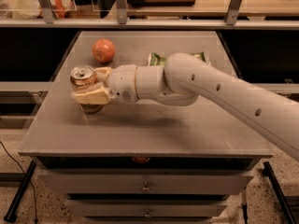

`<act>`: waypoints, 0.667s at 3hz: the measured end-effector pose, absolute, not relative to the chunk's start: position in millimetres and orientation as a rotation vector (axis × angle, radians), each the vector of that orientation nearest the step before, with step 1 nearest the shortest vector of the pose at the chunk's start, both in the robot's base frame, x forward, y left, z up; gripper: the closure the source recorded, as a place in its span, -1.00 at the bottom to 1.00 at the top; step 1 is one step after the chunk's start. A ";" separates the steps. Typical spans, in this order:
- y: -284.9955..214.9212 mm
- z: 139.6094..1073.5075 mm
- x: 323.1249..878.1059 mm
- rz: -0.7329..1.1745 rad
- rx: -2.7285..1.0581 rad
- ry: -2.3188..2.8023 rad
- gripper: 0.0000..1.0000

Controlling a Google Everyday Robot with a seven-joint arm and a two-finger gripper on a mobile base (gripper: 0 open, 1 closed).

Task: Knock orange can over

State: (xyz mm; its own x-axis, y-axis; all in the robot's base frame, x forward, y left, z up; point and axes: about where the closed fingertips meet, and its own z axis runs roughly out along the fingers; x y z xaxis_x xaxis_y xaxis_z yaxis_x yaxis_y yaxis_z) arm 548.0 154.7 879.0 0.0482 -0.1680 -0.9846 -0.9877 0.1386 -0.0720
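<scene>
You are looking at a grey counter [154, 125] with drawers [145, 186] under its front edge. The can [83, 76] stands on its left half, closer to the left edge than to the middle.

Your white arm [210, 90] comes in from the right of the can and reaches across the counter to it, held low over the top.

A green and white bag [157, 59] lies to the right of the can and farther back, and the arm hides most of it.

Your end effector [88, 84] is at the can and clamped on it. One of the tan fingers [91, 96] lies across the front of the can's body. The other sits against its far right side, by the rim.

A round orange-red fruit [103, 50] rests behind the can, a little to the right. It sits near the can but apart from it, and the end effector does not touch it.

The can is upright, base on the counter. Its silver top and pull-tab show above the front finger.
</scene>
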 end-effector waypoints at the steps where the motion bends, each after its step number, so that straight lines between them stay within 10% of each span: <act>1: 154.8 879.2 547.9 0.975 -1.247 1.348 1.00; 2: 154.8 879.4 547.9 0.975 -1.247 1.348 1.00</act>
